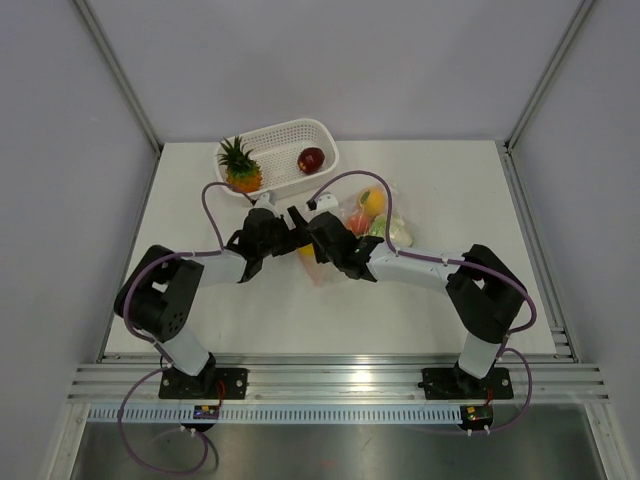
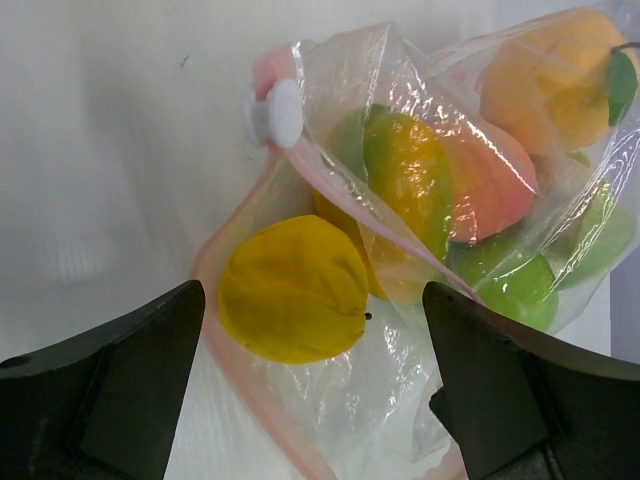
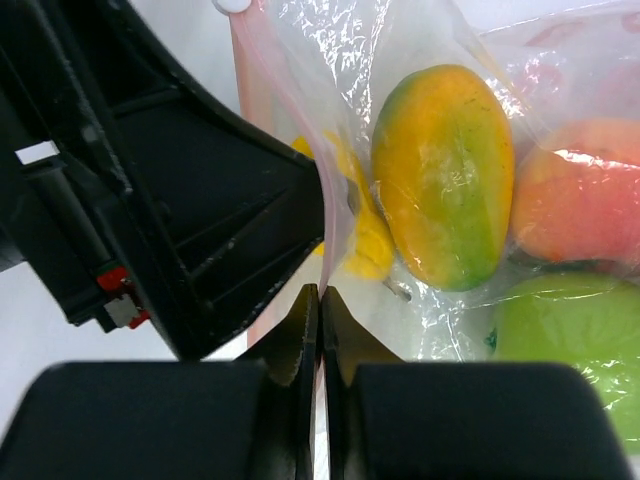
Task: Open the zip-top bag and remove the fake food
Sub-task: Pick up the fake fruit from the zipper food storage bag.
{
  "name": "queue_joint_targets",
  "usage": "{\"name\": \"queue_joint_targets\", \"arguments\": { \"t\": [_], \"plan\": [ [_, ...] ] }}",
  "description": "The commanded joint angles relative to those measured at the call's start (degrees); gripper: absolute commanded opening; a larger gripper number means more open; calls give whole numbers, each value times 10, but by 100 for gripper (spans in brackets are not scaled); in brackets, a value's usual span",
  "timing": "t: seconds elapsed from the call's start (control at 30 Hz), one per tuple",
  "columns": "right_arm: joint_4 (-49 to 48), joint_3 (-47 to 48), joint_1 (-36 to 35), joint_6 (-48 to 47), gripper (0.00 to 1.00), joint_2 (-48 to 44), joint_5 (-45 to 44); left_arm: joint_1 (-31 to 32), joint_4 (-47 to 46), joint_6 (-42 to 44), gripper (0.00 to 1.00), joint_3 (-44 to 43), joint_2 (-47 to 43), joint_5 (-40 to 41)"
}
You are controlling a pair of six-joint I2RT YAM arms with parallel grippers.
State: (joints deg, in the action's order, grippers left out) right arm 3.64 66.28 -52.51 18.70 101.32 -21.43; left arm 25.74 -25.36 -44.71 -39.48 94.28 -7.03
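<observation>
Zip-top bag [image 2: 385, 400] of fake food [image 2: 292, 288], right of table [image 1: 200, 320] centre — light, limp, slippery film, best held at pink zip rim [image 2: 330, 175]; right gripper [image 3: 321, 300] pinches that rim, left gripper [image 2: 312, 300] spread wide.

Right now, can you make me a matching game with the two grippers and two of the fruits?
Things:
1. mango
2. dark red fruit
3. left gripper
4. right gripper

States and places:
A. in the white basket
B. shut on the edge of the zip-top bag
C. open wide
D. inside the zip-top bag

Pairs: 1-D, 2-A, 3-C, 4-B
</observation>
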Motion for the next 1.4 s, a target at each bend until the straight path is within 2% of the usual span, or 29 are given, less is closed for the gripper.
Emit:
{"name": "queue_joint_targets", "arguments": {
  "t": [0.0,0.3,0.43,0.47,0.6,0.77,1.03,1.27,1.37],
  "plan": [
    [-29,-4,-5,13,4,-28,-10,12,-7,18,93,-34,19,12],
    [-29,-8,-4,19,2,-31,-20,14,56,21,91,-74,56,19],
    [-27,-7,-5,21,1,-30,-23,14,73,24,80,-86,67,17],
    [-27,-6,-4,23,1,-30,-24,14,77,26,71,-88,70,17],
    [-26,-7,-4,24,0,-31,-25,15,83,32,54,-95,71,9],
    [-14,2,-5,34,0,-21,-51,14,80,38,44,-89,56,0],
    [1,10,14,57,0,-9,-71,14,71,31,42,-76,34,-21],
    [-4,-12,78,98,0,-10,22,14,69,33,41,-62,0,-33],
    [-4,-13,83,99,0,-11,29,13,71,36,41,-58,-19,-33]
  ]
}}
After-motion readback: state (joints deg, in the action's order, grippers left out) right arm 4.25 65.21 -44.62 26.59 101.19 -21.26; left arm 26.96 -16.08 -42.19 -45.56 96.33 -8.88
